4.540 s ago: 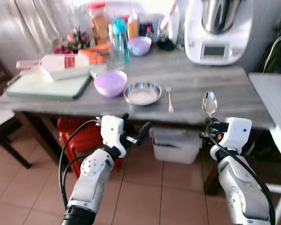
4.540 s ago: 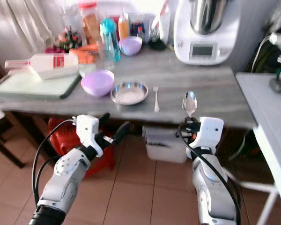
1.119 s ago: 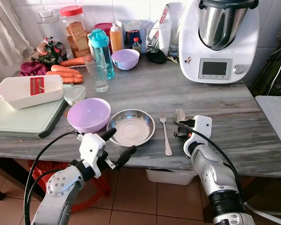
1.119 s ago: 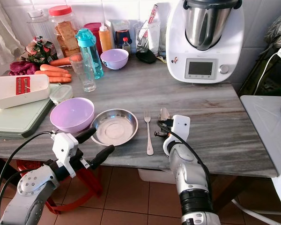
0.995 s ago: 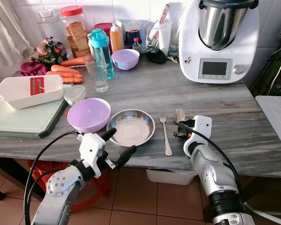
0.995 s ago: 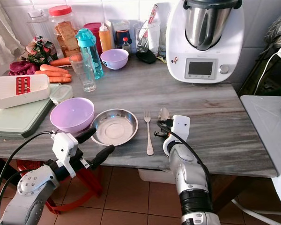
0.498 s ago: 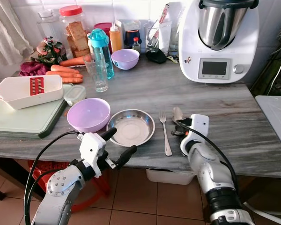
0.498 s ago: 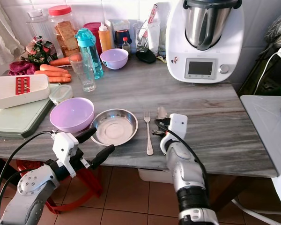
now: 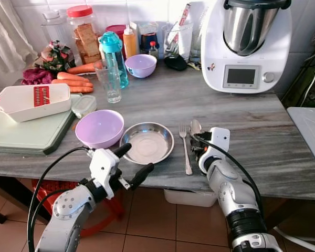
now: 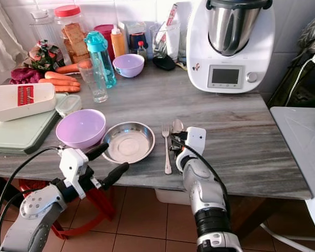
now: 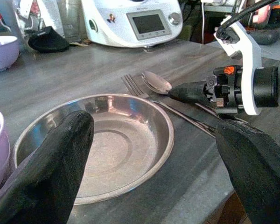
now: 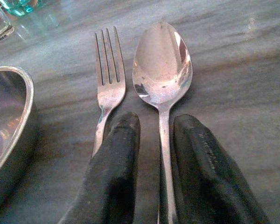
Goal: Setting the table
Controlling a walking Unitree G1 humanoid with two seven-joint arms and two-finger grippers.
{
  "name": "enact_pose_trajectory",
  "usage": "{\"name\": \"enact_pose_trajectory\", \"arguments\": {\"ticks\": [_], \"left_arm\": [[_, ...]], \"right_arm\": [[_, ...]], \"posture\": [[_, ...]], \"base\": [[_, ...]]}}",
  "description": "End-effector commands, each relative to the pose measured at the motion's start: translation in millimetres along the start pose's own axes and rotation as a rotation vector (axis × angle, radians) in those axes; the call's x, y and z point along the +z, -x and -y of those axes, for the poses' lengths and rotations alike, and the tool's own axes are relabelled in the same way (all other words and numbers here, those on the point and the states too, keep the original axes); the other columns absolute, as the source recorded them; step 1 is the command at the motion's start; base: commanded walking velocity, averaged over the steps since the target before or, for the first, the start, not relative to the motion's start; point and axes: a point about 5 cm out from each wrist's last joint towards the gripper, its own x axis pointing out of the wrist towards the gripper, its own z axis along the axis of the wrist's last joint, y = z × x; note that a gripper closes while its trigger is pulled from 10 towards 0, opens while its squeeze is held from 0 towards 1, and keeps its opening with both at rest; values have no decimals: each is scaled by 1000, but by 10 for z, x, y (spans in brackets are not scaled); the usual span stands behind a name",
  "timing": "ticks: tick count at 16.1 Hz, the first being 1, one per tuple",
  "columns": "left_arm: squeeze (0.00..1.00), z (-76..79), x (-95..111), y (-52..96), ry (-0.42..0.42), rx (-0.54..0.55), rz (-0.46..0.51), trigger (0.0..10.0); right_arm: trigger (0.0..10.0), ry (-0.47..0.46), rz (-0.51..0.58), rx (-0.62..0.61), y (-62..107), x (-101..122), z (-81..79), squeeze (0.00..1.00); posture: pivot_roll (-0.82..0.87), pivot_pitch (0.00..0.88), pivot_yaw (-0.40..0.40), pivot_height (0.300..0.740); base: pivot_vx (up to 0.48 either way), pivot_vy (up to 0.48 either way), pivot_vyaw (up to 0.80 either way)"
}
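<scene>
A steel spoon (image 12: 162, 63) lies beside a fork (image 12: 108, 65), parallel to it, on the grey table (image 9: 273, 142). My right gripper (image 12: 158, 119) is shut on the spoon's handle, its fingers low over the tabletop just right of the fork (image 9: 185, 149). Left of the fork sits a round steel plate (image 9: 147, 143), with a purple bowl (image 9: 99, 128) further left. At the table's front edge, in front of the plate, my left gripper (image 9: 136, 158) hangs open and holds nothing.
A drinking glass (image 9: 109, 81), a teal bottle (image 9: 114, 58), a small purple bowl (image 9: 140, 65), jars and carrots (image 9: 73, 84) stand at the back. A white kitchen machine (image 9: 247, 44) is back right. A cutting board (image 9: 29, 131) with a white slicer lies left.
My right gripper has carried the spoon leftward until it sits close beside the fork. The left arm has moved too.
</scene>
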Motion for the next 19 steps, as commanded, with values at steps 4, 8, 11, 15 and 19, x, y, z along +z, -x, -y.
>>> {"name": "enact_pose_trajectory", "arguments": {"ticks": [4,8,11,15,19], "left_arm": [[0,3,53,-18,-22,-22,4,10000],[0,0,59,-15,-26,-22,5,10000],[0,-4,63,-15,-28,-19,9,10000],[0,-152,99,-75,-50,138,37,10000],[0,-202,136,-164,-71,237,73,10000]], "right_arm": [[10000,-3,51,-11,1,95,-25,1000],[10000,9,161,19,72,369,-72,1000],[10000,41,229,18,188,498,-50,1000],[10000,118,243,32,467,524,96,1000],[10000,152,251,-19,661,517,322,1000]], "posture": [[1,15,58,740],[2,15,58,740],[-5,15,56,740],[-16,11,58,740],[-26,0,46,740]], "base": [[0,0,0],[0,0,0],[0,0,0],[0,0,0],[0,0,0]]}}
